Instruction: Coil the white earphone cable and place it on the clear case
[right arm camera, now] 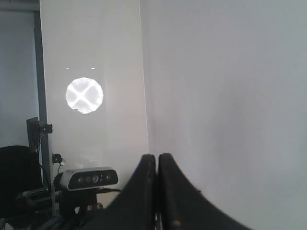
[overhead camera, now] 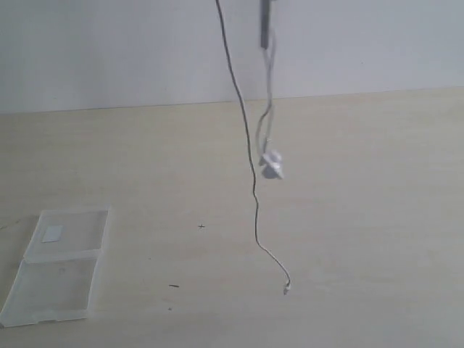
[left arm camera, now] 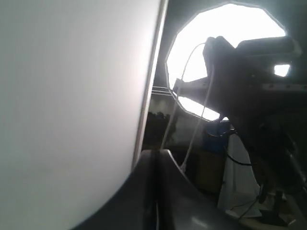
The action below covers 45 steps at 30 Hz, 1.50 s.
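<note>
The white earphone cable [overhead camera: 254,190] hangs in the air from above the exterior view's top edge. One thin strand ends in the plug [overhead camera: 287,288] just over the table. A second strand carries the slim remote [overhead camera: 266,25] and the two earbuds [overhead camera: 272,167]. The clear case [overhead camera: 61,264] lies open and flat at the front left, with a white sticker [overhead camera: 52,233] on its far half. Both grippers are above the exterior view. My left gripper [left arm camera: 158,152] is shut, and cable strands [left arm camera: 192,139] run to its tip from the right arm [left arm camera: 249,96]. My right gripper [right arm camera: 157,155] is shut too; no cable shows in its own view.
The pale wooden table [overhead camera: 362,217] reaches back to a white wall. Small dark specks [overhead camera: 174,286] lie near the case. A camera on a stand [right arm camera: 88,178] and a round bright lamp [left arm camera: 230,28] stand beyond the arms.
</note>
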Motion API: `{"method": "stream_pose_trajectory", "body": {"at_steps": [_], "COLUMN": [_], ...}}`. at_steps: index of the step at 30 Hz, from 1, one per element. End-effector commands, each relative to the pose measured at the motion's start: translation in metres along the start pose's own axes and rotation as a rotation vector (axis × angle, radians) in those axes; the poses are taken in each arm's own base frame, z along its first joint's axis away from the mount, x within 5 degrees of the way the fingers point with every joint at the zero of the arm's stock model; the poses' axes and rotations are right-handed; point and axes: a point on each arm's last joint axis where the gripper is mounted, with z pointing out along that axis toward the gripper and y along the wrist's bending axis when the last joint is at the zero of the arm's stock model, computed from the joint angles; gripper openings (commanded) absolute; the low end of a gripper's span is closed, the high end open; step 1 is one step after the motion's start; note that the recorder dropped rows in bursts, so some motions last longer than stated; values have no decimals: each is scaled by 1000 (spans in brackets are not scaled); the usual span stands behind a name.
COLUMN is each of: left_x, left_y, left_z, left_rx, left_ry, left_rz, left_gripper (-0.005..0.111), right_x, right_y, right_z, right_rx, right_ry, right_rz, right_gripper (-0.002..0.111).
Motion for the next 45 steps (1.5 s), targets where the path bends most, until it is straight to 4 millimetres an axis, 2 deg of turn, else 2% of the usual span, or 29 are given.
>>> {"method": "stream_pose_trajectory", "body": {"at_steps": [1, 6, 8, 16, 19, 25, 29, 37, 45], "left_x": [-21, -30, -33, -36, -37, -41, -38, -18, -16], "left_y": [3, 17, 20, 37, 31, 26, 24, 35, 40], "left_z": [18, 31, 34, 45, 45, 45, 49, 71, 75], "left_rx": [84, 83, 84, 108, 185, 199, 234, 291, 277], "left_ry": [42, 50, 46, 26, 39, 41, 49, 88, 84], "left_rz": [48, 76, 78, 33, 27, 50, 43, -1, 19], "left_gripper": [6, 38, 44, 44, 44, 44, 44, 44, 44], "right_x": [0, -4, -5, -2, 3, 12, 17, 20, 21], "right_y": [1, -1, -1, -4, -8, -16, -21, -22, -21], "right_z": [0, 0, 1, 13, 17, 25, 31, 34, 34], "right_rx": [-7, 5, -9, -89, -84, -81, -90, -120, -130], "right_ry": [1, -43, -66, -141, -130, -114, -116, -132, -121], "right_rz": [-7, 5, 8, 60, 64, 81, 101, 119, 113], "right_gripper": [0, 0, 0, 0, 0, 0, 0, 0, 0]}}
